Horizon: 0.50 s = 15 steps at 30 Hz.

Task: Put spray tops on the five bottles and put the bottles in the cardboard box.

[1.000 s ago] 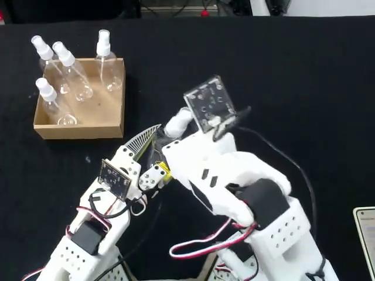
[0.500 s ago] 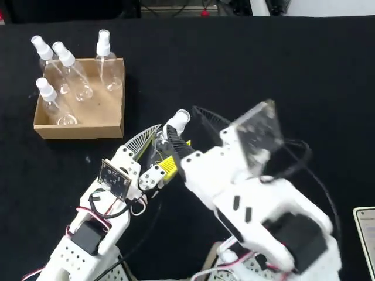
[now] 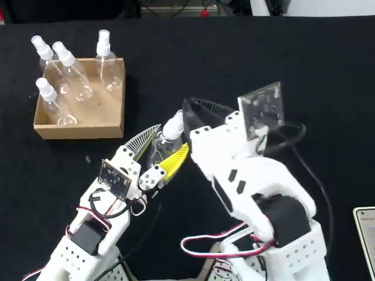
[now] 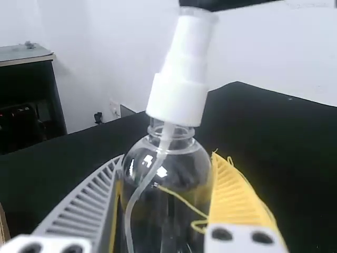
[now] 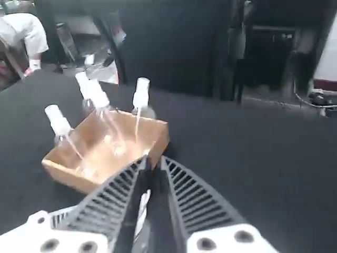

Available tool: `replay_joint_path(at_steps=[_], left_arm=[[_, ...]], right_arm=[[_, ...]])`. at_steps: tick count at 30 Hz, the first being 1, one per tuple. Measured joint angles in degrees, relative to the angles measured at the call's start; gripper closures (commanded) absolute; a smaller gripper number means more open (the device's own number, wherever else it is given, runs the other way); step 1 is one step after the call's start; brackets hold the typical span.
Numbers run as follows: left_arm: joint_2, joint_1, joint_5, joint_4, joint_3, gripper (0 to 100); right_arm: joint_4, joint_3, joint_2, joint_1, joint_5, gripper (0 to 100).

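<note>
My left gripper (image 3: pixel 170 138) (image 4: pixel 167 158) is shut on a clear bottle (image 3: pixel 161 147) (image 4: pixel 160 184), held between its grey and yellow fingers. A white spray top (image 3: pixel 174 124) (image 4: pixel 181 79) sits on the bottle's neck, leaning slightly. My right gripper (image 3: pixel 187 105) (image 5: pixel 154 161) hovers just beside and above that spray top, its black fingers drawn nearly together and holding nothing. The cardboard box (image 3: pixel 76 130) (image 5: pixel 158 138) stands at the far left and holds several capped bottles (image 3: pixel 70 70) (image 5: pixel 95 92).
The black table (image 3: pixel 281 58) lies bare to the right of the box and behind the arms. A white device (image 3: pixel 366 231) pokes in at the right edge. Both arm bases crowd the near edge.
My right arm swung right and lifted off the spray top. Its fingers spread wide half a second ago and have since drawn together. The left arm and bottle stayed put.
</note>
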Motion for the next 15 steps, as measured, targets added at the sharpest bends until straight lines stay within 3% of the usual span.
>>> replay_joint_path(at_steps=[15], left_arm=[[0.1, 0.0, 0.0, 0.1, 0.0, 93]], right_arm=[[2.1, 0.0, -0.7, -9.5, 0.0, 98.7]])
